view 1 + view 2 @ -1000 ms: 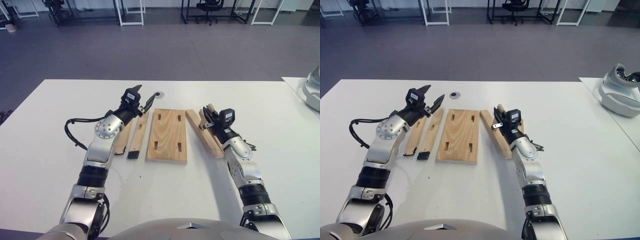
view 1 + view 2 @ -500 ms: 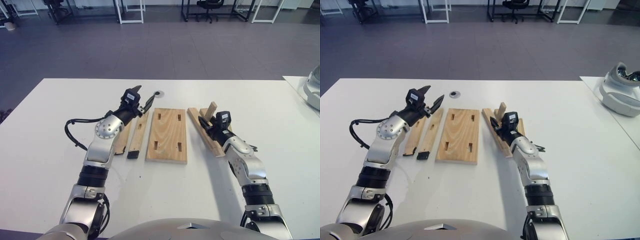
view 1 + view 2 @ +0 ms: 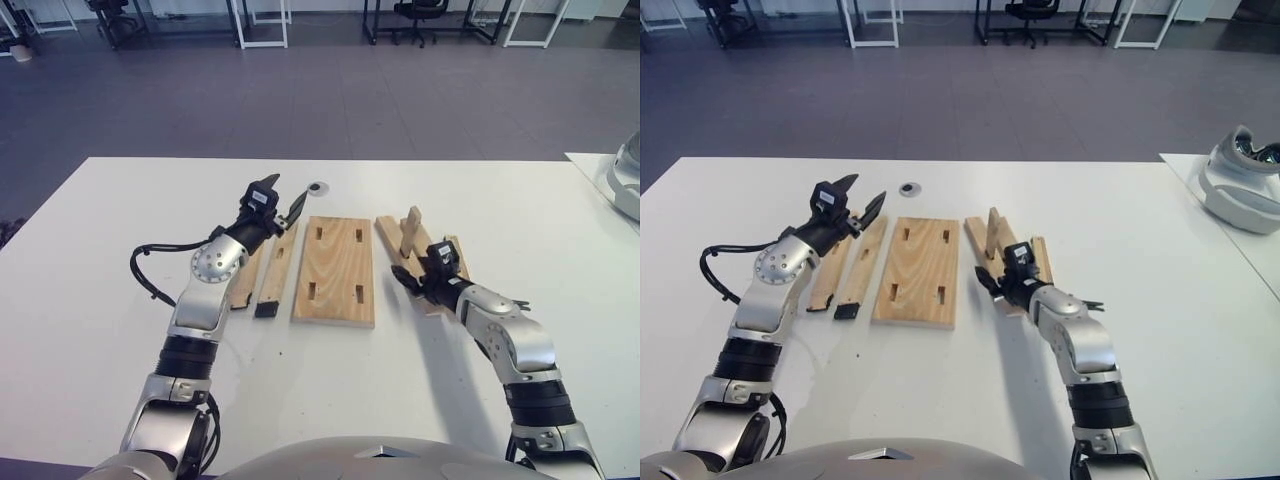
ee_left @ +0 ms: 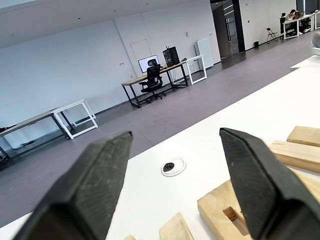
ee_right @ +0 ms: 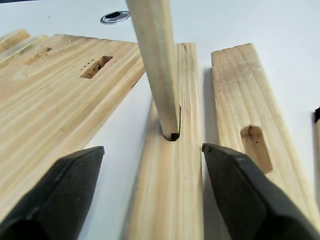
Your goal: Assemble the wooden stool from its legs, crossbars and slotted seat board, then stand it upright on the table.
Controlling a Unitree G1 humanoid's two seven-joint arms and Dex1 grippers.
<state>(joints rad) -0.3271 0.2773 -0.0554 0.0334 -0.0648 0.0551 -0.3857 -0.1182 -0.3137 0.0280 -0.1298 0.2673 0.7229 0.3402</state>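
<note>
The right pincer (image 5: pixel 150 195) is open, its fingers spread on either side of the near part of a leg (image 5: pixel 172 150) that lies flat on the counter (image 3: pixel 500 200); nothing is gripped. The leg's long axis runs straight ahead from the pincer. Just beyond the fingertips, a crossbar (image 5: pixel 155 60) stands near upright in the leg's slot. The slotted seat board (image 3: pixel 335 268) lies just beside the leg, to the robot's left. The left pincer (image 3: pixel 281 197), open and empty, hovers over the far ends of the left-hand legs (image 3: pixel 277 262). Judgement: the right arm is the nearer.

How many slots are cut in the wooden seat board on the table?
4, all in the seat board: far left slot, far right slot, near left slot, near right slot. Nothing covers the board, so none should be hidden.
</note>
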